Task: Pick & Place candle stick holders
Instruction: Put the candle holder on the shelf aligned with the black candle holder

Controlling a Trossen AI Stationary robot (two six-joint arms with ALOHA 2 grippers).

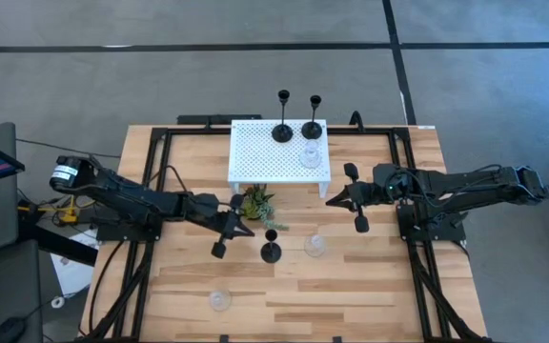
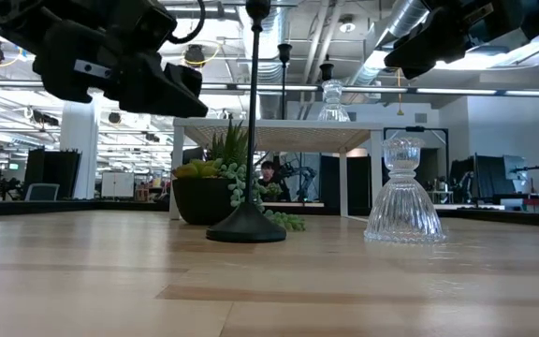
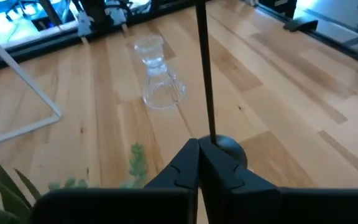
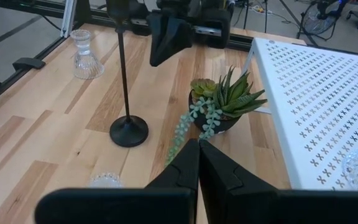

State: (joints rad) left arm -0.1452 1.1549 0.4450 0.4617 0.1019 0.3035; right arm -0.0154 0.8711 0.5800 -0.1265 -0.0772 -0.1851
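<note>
A tall black candle stick holder (image 1: 271, 250) stands on its round base on the table, in front of the white perforated stand (image 1: 255, 164). My left gripper (image 1: 244, 231) hovers shut just left of its stem (image 3: 205, 74), touching nothing. One clear glass holder (image 1: 315, 245) stands to the right of the black one, another (image 1: 219, 299) near the front edge. Two black holders (image 1: 282, 129) (image 1: 312, 126) and a glass one (image 1: 310, 157) stand on the stand's top. My right gripper (image 1: 332, 201) hangs shut by the stand's near right corner.
A small green potted plant (image 1: 258, 203) sits right beside my left gripper, between it and the stand. Black frame rails (image 1: 151, 191) run along the table's left and right sides. Bare wood shows along the front of the table (image 1: 351, 295).
</note>
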